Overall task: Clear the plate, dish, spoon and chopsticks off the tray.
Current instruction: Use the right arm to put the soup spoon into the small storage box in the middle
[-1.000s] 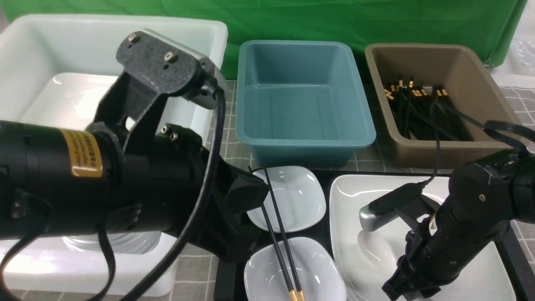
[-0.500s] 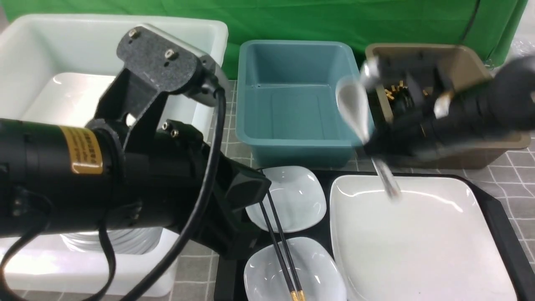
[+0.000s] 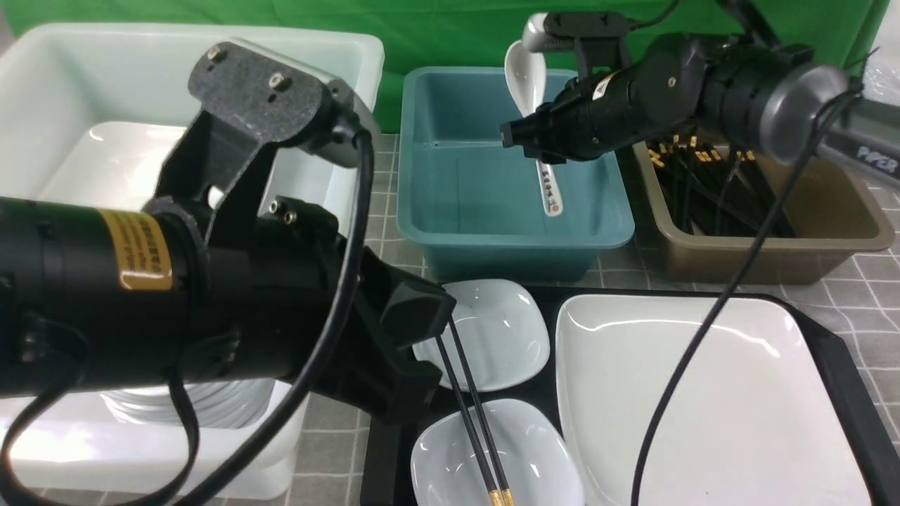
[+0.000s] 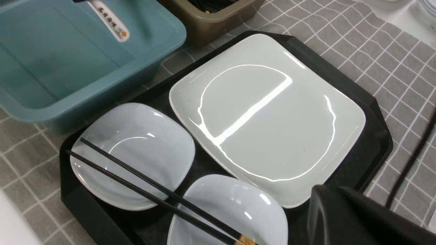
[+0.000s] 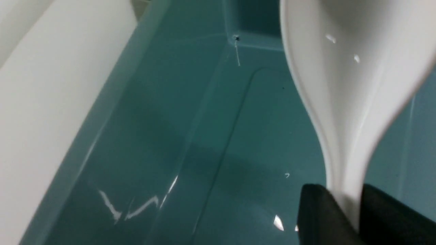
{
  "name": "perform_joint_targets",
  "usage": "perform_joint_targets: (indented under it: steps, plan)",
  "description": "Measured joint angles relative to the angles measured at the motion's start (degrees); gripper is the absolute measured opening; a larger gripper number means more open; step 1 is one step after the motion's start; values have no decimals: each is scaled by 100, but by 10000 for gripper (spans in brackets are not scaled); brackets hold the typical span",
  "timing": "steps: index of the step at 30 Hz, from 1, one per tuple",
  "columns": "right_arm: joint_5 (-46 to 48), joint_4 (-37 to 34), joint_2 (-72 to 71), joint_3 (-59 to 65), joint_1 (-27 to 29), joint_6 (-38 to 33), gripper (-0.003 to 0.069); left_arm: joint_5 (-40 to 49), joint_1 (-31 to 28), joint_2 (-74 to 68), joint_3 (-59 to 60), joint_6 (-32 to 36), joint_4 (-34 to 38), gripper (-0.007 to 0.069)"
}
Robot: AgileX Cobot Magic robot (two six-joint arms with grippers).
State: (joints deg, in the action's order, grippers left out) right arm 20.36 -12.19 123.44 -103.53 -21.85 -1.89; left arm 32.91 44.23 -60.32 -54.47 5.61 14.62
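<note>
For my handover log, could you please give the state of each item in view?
spoon, gripped by the right gripper over the teal tub
chopsticks, lying across two small dishes
plate, empty, on the tray
teal tub, empty
brown tub, holding stored chopsticks
right gripper, shut on spoon

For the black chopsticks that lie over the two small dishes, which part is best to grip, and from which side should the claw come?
Grip the chopsticks near their middle, where they bridge the gap between the far dish and the near dish. Come from above, jaws closing across both sticks: resting on the rims, they probably sit clear of the tray there.
</note>
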Motion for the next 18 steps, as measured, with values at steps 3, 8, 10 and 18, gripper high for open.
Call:
perform_joint_targets:
  steps: [3, 8, 10, 18]
  plan:
    - [184, 0, 44, -16, 40, 72, 289, 102, 0, 0, 0, -5, 0, 4]
    - [764, 8, -240, -16, 59, -122, 435, 264, 0, 0, 0, -114, 0, 4]
    - [1172, 37, -511, -16, 59, -374, 423, 348, 0, 0, 0, -178, 0, 6]
    - [3132, 590, -2317, 613, 59, -786, 64, 1009, 0, -337, 0, -264, -26, 10]
